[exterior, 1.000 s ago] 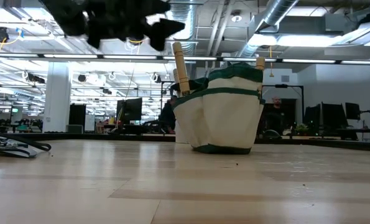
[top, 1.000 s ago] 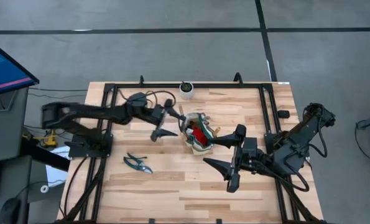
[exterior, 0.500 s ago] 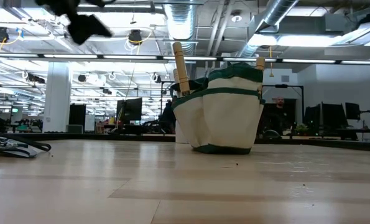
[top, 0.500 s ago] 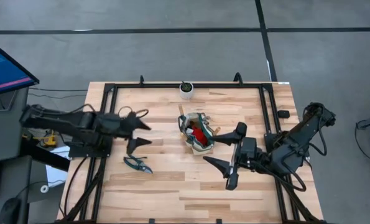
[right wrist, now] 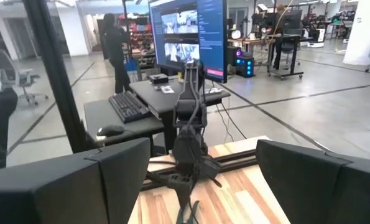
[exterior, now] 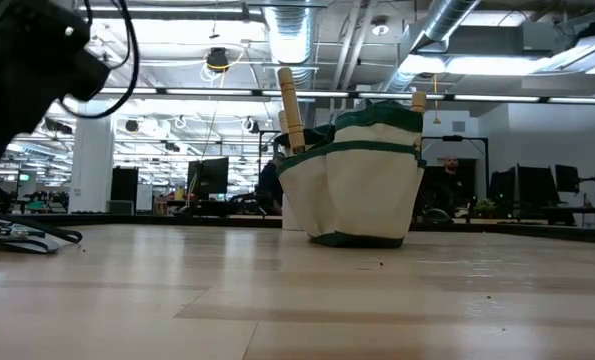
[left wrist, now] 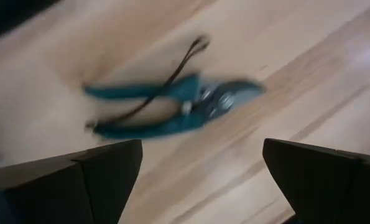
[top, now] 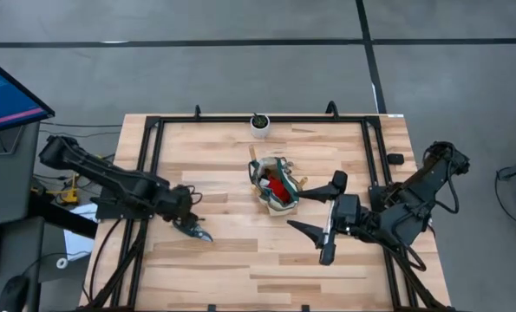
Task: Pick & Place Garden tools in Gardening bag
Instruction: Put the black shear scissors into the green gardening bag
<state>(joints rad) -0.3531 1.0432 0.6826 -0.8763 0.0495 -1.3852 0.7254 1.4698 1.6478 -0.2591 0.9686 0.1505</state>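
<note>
The cream gardening bag [top: 275, 185] with dark green trim stands upright on its base mid-table. It holds a red glove-like item [top: 279, 187] and wooden-handled trowels; two handles stick up out of it. The teal-handled pruning shears [left wrist: 172, 107] lie flat on the table toward the near left. My left gripper [top: 189, 224] hovers just above them, open, a finger on either side and not touching. My right gripper [top: 297, 212] is open and empty, to the bag's right and a little toward the near edge.
A small white pot with a green plant [top: 259, 124] stands at the table's far edge. A black frame rail [top: 150, 165] runs around the tabletop. Bare wood [top: 258, 260] lies along the near edge. A person [right wrist: 115, 43] stands in the room beyond.
My left gripper has swung away from the bag toward the table's left and near edges and has come down over the pruning shears. The bag, the shears and my right gripper have stayed in place.
</note>
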